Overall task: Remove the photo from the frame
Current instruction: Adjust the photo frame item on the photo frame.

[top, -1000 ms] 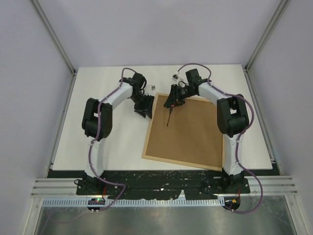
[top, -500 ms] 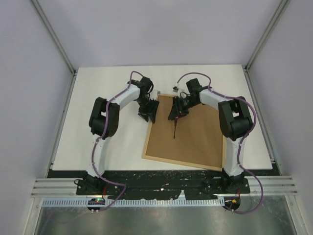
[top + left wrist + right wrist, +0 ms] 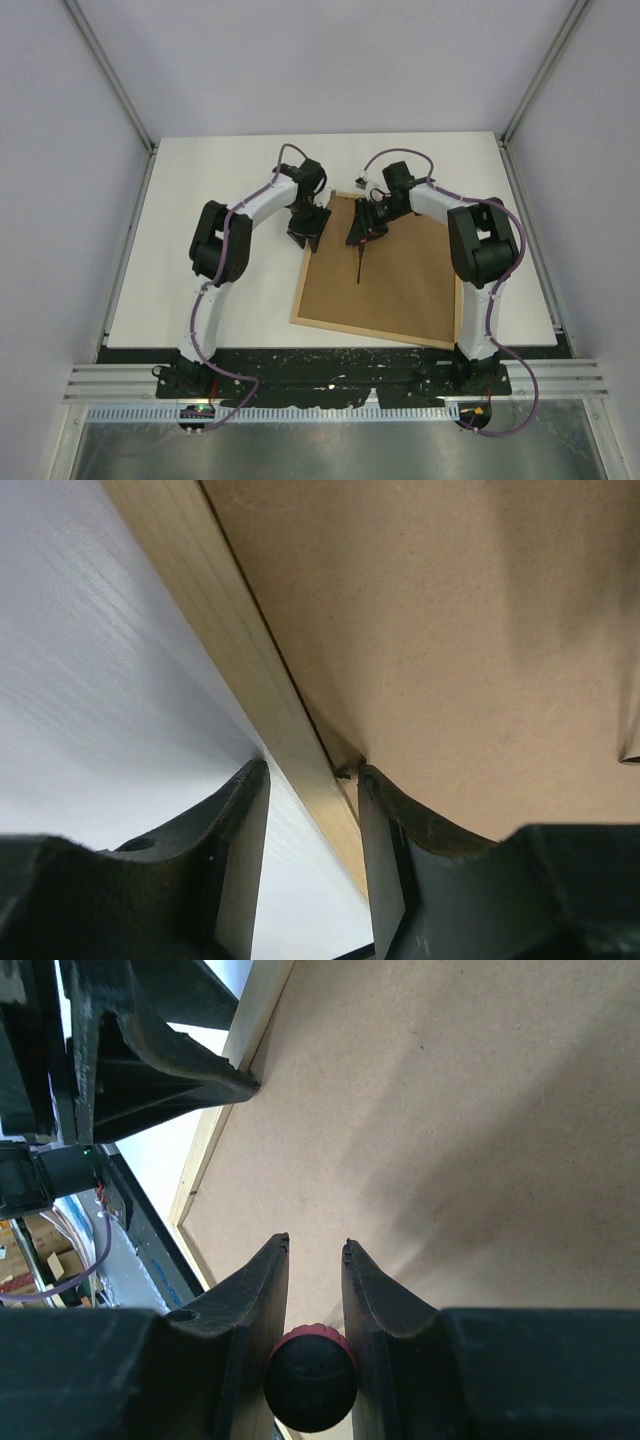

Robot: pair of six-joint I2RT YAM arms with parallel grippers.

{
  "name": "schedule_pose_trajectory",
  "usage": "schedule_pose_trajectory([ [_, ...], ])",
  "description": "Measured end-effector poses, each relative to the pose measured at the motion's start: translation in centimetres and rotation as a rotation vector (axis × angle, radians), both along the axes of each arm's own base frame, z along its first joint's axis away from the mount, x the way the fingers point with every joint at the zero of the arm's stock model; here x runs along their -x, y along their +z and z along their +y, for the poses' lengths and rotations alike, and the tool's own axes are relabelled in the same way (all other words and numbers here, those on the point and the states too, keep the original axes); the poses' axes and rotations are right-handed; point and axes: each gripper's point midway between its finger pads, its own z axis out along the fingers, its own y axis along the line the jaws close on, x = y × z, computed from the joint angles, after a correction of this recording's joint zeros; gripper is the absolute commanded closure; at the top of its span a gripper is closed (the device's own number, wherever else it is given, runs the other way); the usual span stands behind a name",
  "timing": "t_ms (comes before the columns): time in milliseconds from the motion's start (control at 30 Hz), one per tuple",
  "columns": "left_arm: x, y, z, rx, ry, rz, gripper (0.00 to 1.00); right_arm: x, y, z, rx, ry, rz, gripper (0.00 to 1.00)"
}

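The frame (image 3: 370,332) lies back up on the white table, its brown fibreboard panel (image 3: 405,280) facing me. The photo is hidden under that panel. My left gripper (image 3: 308,235) is open at the frame's left rail near the far corner. In the left wrist view its jaws (image 3: 313,772) straddle the light-wood rail (image 3: 230,650), one finger over the table, the other at the panel's edge (image 3: 450,630). My right gripper (image 3: 363,232) is shut on a thin tool (image 3: 359,262) with a red-and-black handle (image 3: 310,1380), and the tool's tip points down at the panel (image 3: 450,1110).
The frame's near right corner lies close to the right arm's base (image 3: 470,350). A black base plate (image 3: 330,362) runs along the table's near edge. Enclosure walls and posts (image 3: 110,90) stand around the table. The left gripper (image 3: 160,1070) shows at the top left of the right wrist view.
The left gripper has moved right, up to the frame's left rail. The right gripper with the tool shifted slightly nearer and right a second ago, then almost stopped.
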Motion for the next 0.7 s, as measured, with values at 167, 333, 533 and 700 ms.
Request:
schedule_pose_trajectory([
  [167,0.08,0.01,-0.31,-0.041,-0.019,-0.028,0.62,0.07,-0.11,-0.03,0.002,-0.001,-0.003,0.92],
  [333,0.08,-0.01,-0.12,-0.063,-0.022,-0.037,0.80,0.29,0.05,0.04,0.001,0.003,-0.009,0.92],
  [533,0.18,0.07,-0.12,-0.057,-0.014,-0.028,1.00,0.36,-0.01,0.07,0.001,0.005,-0.009,0.92],
  [700,0.05,0.09,0.16,-0.014,0.004,-0.012,1.00,0.41,0.02,0.10,-0.004,0.011,-0.012,0.92],
])
